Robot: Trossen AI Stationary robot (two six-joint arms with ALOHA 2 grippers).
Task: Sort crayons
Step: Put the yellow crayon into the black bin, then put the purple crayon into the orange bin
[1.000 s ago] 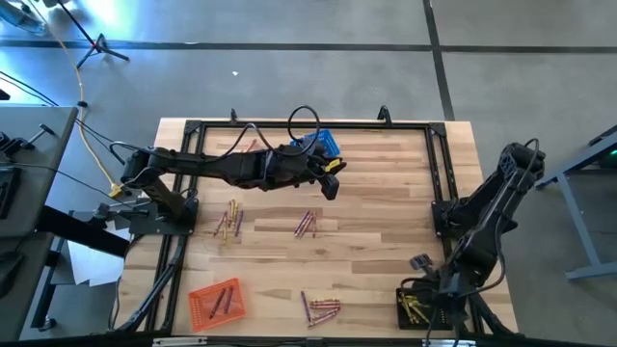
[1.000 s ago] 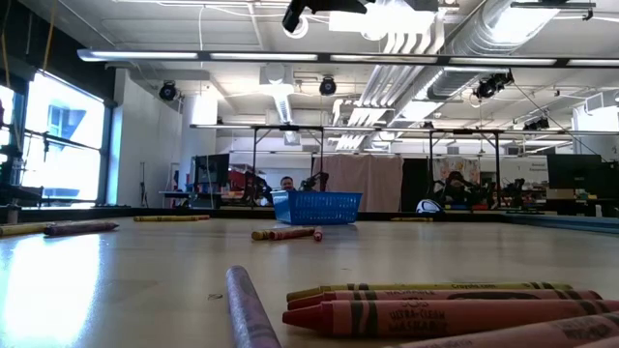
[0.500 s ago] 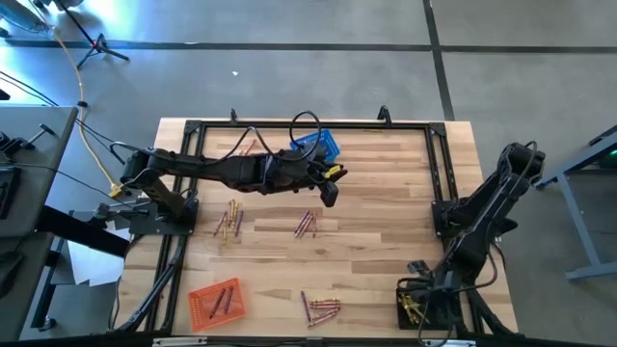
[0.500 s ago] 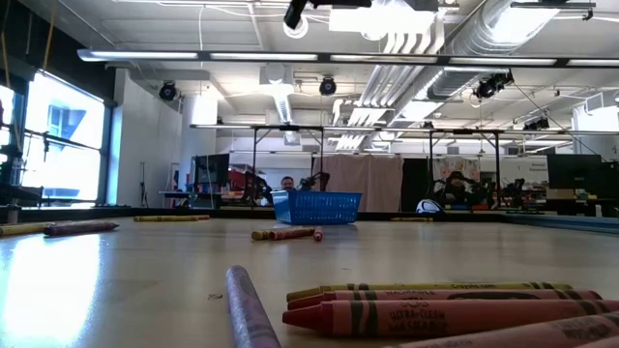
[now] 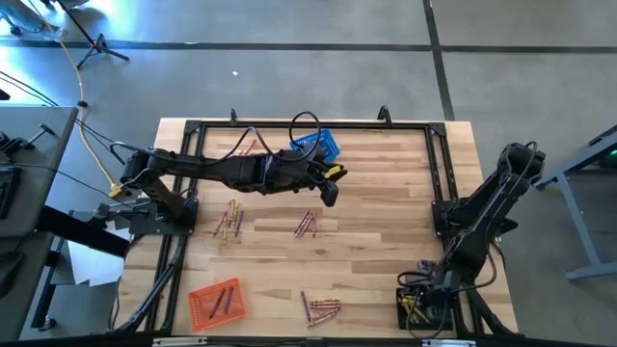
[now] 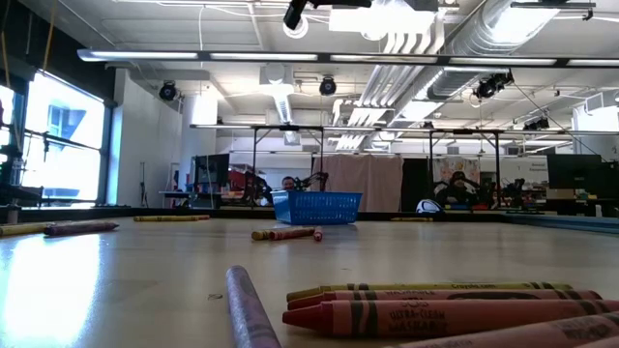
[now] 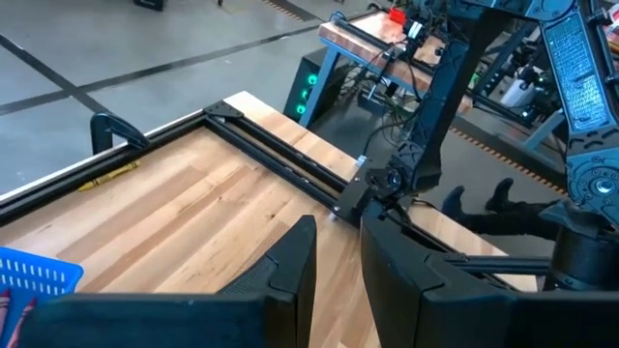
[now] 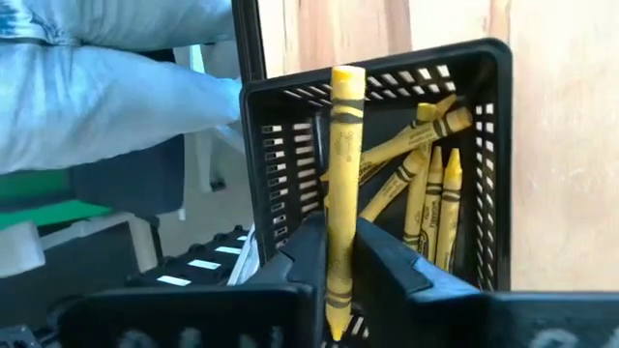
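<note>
Pale wood planks make up the table (image 5: 376, 222), framed by a black rail, and that's only part of my field from above. My left arm stretches across the far half, its left gripper (image 5: 330, 194) hanging over bare wood just near the blue basket (image 5: 318, 146). In the left wrist view its fingers (image 7: 290, 266) stand a narrow gap apart with nothing between them, so I'm calling that one released and empty.

My right arm is folded down at the near right corner, the right gripper (image 5: 422, 289) directly over the black basket (image 5: 405, 306). The right wrist view gives me the good look: a yellow crayon (image 8: 338, 184) stands upright between the two fingers (image 8: 300, 251), its end pointing out over the basket rim. I'm still grasping that one. Inside the basket lie several more yellow crayons (image 8: 426, 184), leaning against one another.

The orange basket (image 5: 216, 301) sits at the near left with a couple of crayons in it.

Most of the loose crayons on the wood come in three little clusters: one left of centre (image 5: 229, 220), one at centre (image 5: 306, 224), and one near the front edge (image 5: 319, 308). That front cluster fills the low view, reds and a yellow stacked side by side (image 6: 435, 304), a purple one (image 6: 250, 309) just beside them.
</note>
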